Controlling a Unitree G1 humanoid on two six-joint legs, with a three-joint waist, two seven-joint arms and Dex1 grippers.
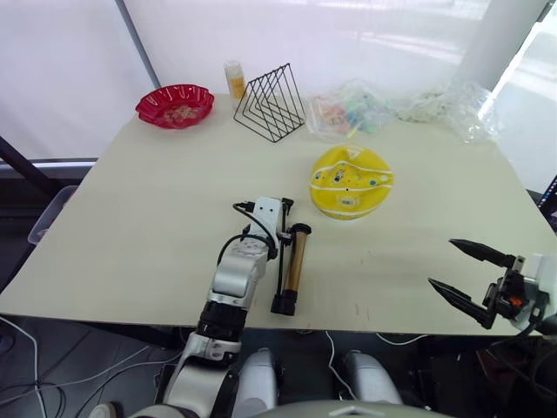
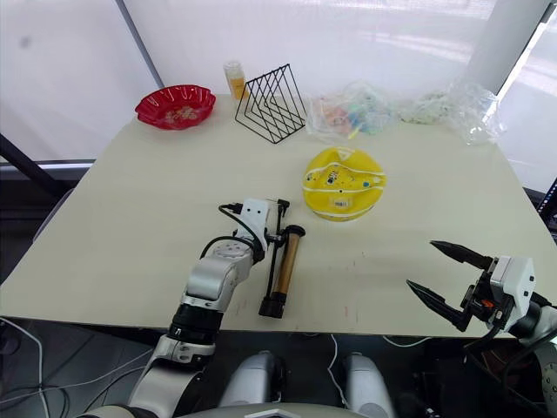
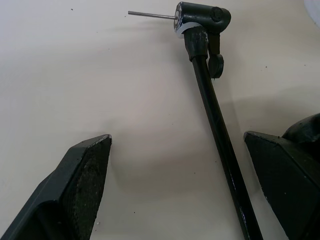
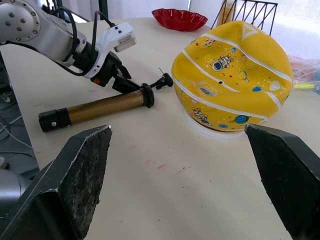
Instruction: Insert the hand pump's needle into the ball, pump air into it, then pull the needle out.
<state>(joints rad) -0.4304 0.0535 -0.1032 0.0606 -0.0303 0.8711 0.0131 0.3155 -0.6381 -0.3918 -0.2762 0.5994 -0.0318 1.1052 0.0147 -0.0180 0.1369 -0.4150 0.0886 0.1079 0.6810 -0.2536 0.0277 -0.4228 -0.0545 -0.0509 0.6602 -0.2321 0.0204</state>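
Ball [image 1: 351, 181] saggy on surface [image 1: 139, 226], needle [image 3: 151, 14] not inserted. Left gripper [image 3: 175, 185] spread over pump [image 1: 294, 266] hose; right gripper [image 1: 465, 275] spread, empty. All steps remain.

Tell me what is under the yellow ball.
The ball sits on a pale ring lying on the table. Just the ring's front edge shows; the ball covers the rest.

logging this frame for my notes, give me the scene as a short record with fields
pump: lying flat on table, near front edge
needle: on hose tip, bare, not in ball
ball: saggy, on table beyond pump
left hand: open, low over table, hose between its fingers
right hand: open, off table's front right corner, holding nothing
back of table: red bowl, wire rack, plastic bags
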